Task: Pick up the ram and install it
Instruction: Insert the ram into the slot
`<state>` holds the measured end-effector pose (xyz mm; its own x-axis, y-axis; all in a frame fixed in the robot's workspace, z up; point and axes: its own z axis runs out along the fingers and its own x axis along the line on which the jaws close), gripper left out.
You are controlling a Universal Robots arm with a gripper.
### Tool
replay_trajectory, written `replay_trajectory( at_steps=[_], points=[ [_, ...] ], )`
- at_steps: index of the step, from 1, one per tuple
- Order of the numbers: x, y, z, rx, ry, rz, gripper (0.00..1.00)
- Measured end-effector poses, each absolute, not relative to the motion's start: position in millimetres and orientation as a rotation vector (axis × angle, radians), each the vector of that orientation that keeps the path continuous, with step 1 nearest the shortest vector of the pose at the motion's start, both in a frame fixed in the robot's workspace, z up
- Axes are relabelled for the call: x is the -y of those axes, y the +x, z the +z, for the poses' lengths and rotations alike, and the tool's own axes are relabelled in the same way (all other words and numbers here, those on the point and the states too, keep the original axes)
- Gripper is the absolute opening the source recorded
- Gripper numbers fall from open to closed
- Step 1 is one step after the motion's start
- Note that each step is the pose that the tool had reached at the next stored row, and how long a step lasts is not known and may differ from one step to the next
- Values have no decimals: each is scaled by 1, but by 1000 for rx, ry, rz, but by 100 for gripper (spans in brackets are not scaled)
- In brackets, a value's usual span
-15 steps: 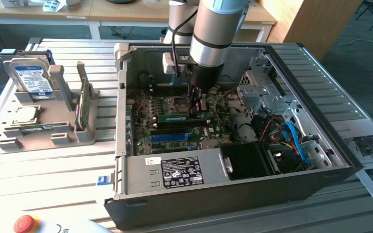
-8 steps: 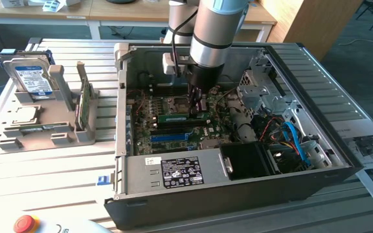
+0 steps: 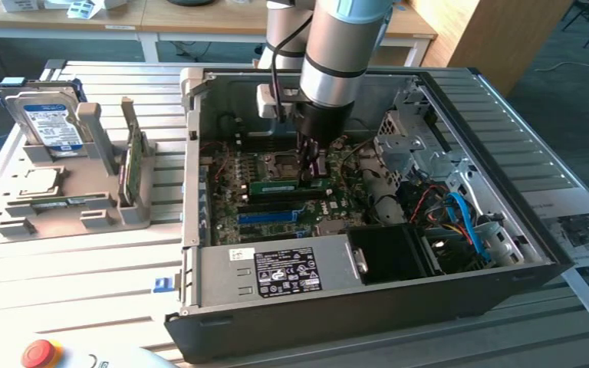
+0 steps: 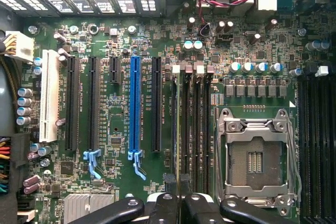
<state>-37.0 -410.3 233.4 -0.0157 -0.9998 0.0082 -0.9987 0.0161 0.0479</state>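
Open PC case [image 3: 499, 295] on a slatted table, the arm reaching down into it. Gripper [image 3: 310, 178] sits low over the motherboard [image 3: 235, 218]. In the wrist view the gripper [image 4: 178, 182] has its fingers nearly together, pinching the ram [image 4: 176, 124], which is seen edge-on. The ram [image 3: 272, 186] stands on edge along the first DIMM slot, next to the empty CPU socket [image 4: 257, 158]; can't tell if it is seated. The neighbouring DIMM slots are bare.

Blue PCIe slot [image 4: 135, 108] and white PCI slot [image 4: 50, 95] lie well to the side of the ram. Silkscreen print beside the slots is too small to read.

Power supply [image 3: 274, 272] at the case's near edge carries a black label with white print, unreadable. Blue cables [image 3: 463, 222] are on the exterior view's right.

The grey rack [image 3: 80, 215] on the exterior view's left holds a hard drive [image 3: 49, 123] with a blue-white label, text illegible, and a green card [image 3: 131, 165] on edge. Red stop button [image 3: 41, 353] sits at the near edge.
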Motion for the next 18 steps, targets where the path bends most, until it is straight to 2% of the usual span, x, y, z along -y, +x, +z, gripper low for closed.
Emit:
replay_trajectory(
  at_steps=[18],
  points=[
    [411, -37, 231, 2211, 2176, -44, 12]
  ],
)
